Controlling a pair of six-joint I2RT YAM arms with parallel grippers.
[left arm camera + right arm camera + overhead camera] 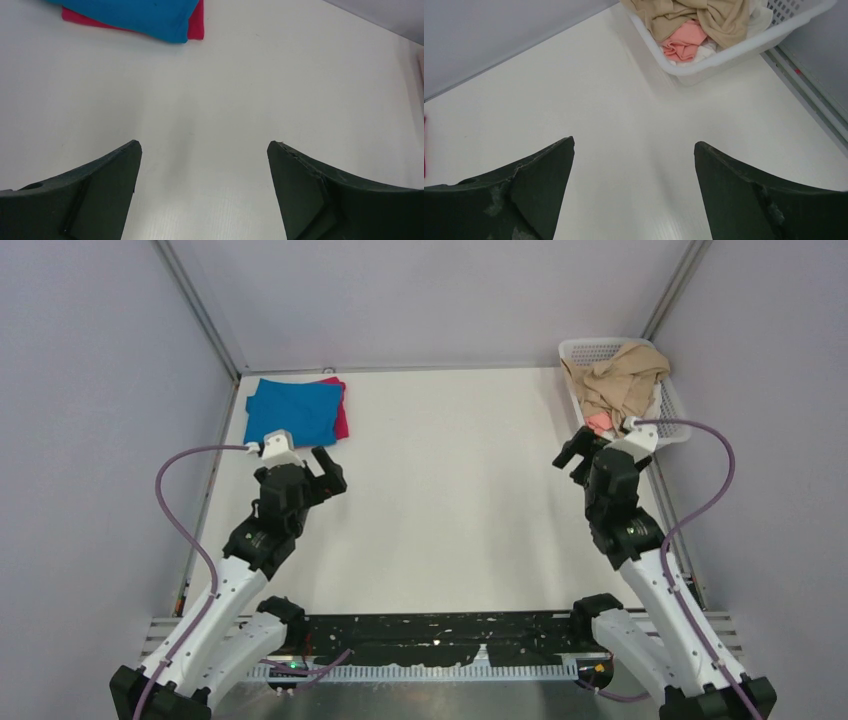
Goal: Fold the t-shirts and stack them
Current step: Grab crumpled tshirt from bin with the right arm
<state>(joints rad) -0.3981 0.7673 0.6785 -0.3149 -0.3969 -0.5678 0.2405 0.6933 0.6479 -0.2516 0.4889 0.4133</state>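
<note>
Surface: your white tabletop (450,520), enclosed by pale grey wall panels (430,290) at left, back and right.

Left end effector (204,145): jaws spread wide, gripping nothing, over bare tabletop left of centre.

Right end effector (634,142): jaws equally wide, gripping nothing, just below the basket (672,425).

Blue t-shirt (290,410): folded flat at upper left of the top view, long axis running left to right. It lies on a magenta t-shirt (342,412), whose edge shows along its right side.

Basket, upper right: you have a crumpled tan t-shirt (620,380) over salmon-pink cloth (684,45) and white cloth (706,50). Their orientation is unreadable.
</note>
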